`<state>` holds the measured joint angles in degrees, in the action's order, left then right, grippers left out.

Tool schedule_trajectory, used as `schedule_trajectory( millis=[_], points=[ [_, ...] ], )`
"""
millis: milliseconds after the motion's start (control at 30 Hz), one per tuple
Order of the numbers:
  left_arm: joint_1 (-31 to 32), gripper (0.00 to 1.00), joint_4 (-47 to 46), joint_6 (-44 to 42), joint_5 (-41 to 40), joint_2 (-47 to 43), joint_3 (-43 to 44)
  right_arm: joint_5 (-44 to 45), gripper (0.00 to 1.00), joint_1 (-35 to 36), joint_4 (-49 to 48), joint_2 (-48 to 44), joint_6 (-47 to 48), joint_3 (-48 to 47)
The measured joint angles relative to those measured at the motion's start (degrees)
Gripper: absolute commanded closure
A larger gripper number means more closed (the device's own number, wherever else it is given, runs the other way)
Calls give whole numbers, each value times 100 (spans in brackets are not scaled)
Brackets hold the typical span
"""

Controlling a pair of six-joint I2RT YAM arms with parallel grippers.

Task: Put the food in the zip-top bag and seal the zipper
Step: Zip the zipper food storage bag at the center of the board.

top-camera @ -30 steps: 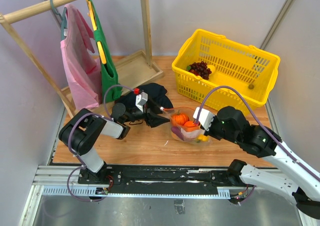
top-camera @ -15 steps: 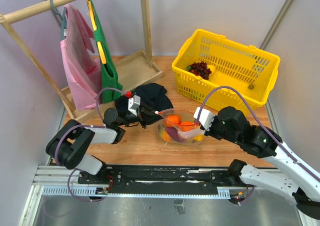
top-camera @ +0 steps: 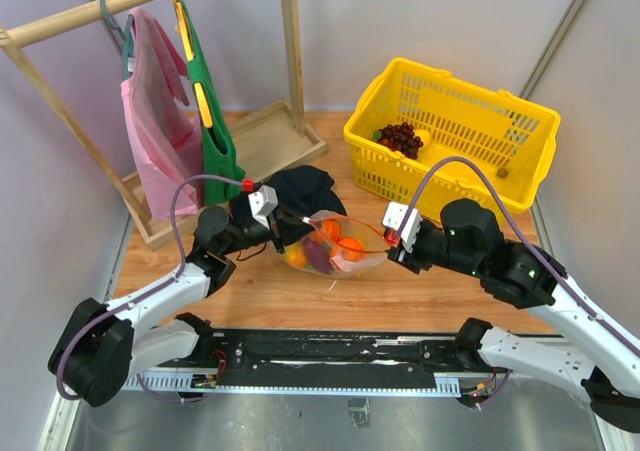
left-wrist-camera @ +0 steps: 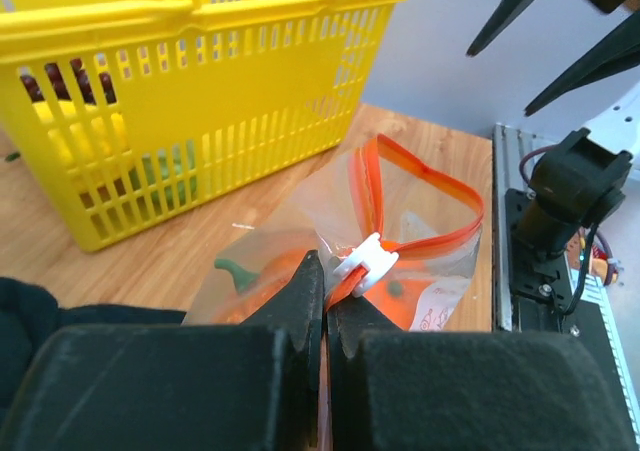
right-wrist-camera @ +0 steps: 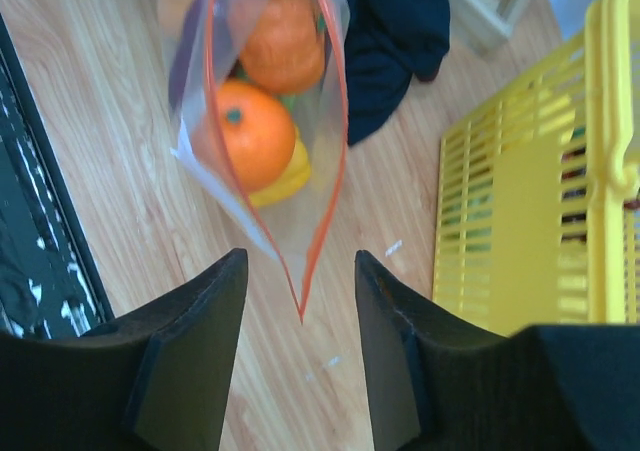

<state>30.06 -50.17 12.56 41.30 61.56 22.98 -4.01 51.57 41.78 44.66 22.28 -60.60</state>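
Between the left gripper's closed fingers, the zipper is pinched beside its white slider. The right gripper is parted, with the zip-top bag's corner lying untouched between its fingers. The food is contained inside, above the wooden table.

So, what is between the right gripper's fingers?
In the right wrist view, the pointed corner of the bag, with the zipper end, sits between the open fingers of the right gripper, touching neither.

yellow basket holds grapes | dark cloth | pink garment, green garment on rack
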Motion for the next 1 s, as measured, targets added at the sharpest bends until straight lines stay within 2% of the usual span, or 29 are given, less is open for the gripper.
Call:
schedule_trajectory(
  millis=[233,433,600,1000],
  points=[
    [2,100,1521,-251,-227,-328,442,-669,48,0,-824,713,2,-358],
    [2,100,2601,-317,-382,-529,782,-1172,55,0,-1591,1287,2,-457],
    [44,100,3121,-315,-437,-608,938,-1602,63,0,-2378,1740,-2,-586],
    [162,100,3681,-348,-535,-710,1082,-2100,71,94,-3200,2710,-155,-817]
  ],
)
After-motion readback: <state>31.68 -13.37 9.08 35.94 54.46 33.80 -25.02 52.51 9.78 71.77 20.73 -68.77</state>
